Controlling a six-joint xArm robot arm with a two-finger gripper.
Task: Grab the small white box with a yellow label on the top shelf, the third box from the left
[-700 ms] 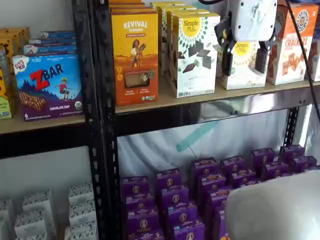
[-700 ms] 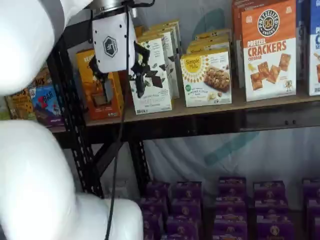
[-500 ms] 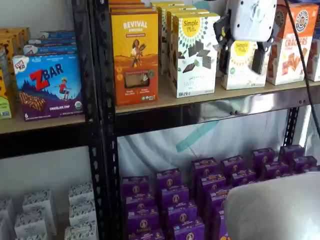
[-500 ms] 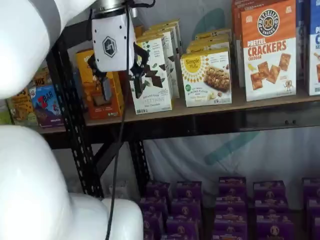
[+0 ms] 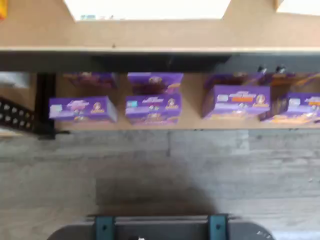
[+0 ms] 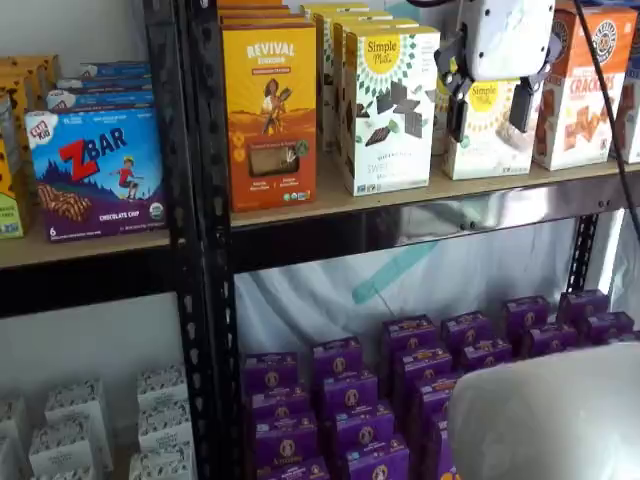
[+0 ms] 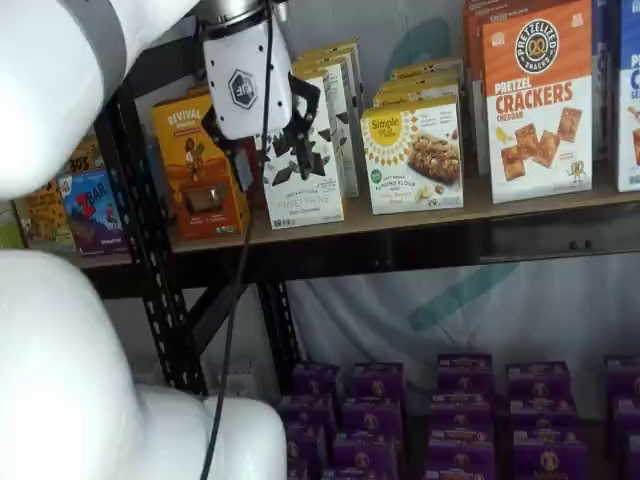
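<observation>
The small white box (image 6: 486,150) stands on the top shelf (image 6: 330,203), cream with a yellow round logo, to the right of the taller white box (image 6: 388,110). It shows in both shelf views, with a cookie picture on its front (image 7: 413,155). My gripper (image 6: 489,110) hangs in front of it in a shelf view, white body above and two black fingers apart, open and empty. In a shelf view the gripper (image 7: 270,150) lies over the taller white box (image 7: 305,185). The shelf board (image 7: 420,222) has a dark front rail. In the wrist view the board (image 5: 150,35) shows.
An orange-yellow Revival box (image 6: 270,105) stands left of the taller box, and a Pretzel Crackers box (image 7: 537,100) to the right. Black uprights (image 6: 200,240) divide the shelves. Purple boxes (image 6: 400,390) fill the lower shelf and show in the wrist view (image 5: 152,107). A ZBar box (image 6: 95,170) sits at left.
The gripper has kept its height and moved to the right along the top shelf. The fingers stay apart and the boxes have not moved.
</observation>
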